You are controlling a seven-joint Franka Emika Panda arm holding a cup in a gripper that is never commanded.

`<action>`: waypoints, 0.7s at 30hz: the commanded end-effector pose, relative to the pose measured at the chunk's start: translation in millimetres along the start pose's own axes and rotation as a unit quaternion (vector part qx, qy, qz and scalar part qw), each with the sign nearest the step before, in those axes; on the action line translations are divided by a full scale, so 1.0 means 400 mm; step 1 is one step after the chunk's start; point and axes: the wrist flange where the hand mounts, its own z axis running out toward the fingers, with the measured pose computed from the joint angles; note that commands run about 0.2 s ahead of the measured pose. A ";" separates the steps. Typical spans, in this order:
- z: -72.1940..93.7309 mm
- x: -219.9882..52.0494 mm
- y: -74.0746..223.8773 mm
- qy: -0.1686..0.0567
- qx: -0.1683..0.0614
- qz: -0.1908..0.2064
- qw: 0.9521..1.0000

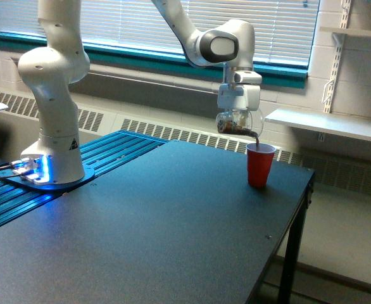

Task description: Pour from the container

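Pouring is happening now: your gripper (pixel 238 115) is clamping the small clear plastic container (pixel 238 123), tipped just above the red plastic cup (pixel 259 164), brown granules are streaming in, and you are needing steady tilt next.

red cup (pixel 260 164) red | container (pixel 239 123) clear, brown | table (pixel 141 221) black

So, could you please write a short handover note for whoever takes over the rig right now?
Gripper: shut on the clear container, held tilted above the table.
Red cup: upright near the table's far edge on the exterior view's right, just below the container's lip.
Done: pour has begun; a thin brown stream falls into the red cup.
Left: brown matter remains in the container; finish pouring, then level it.
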 end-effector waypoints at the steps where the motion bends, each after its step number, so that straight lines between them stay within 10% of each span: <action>1: -0.014 0.005 -0.018 -0.002 -0.008 -0.021 1.000; 21: -0.033 0.018 -0.013 -0.027 -0.034 -0.033 0.999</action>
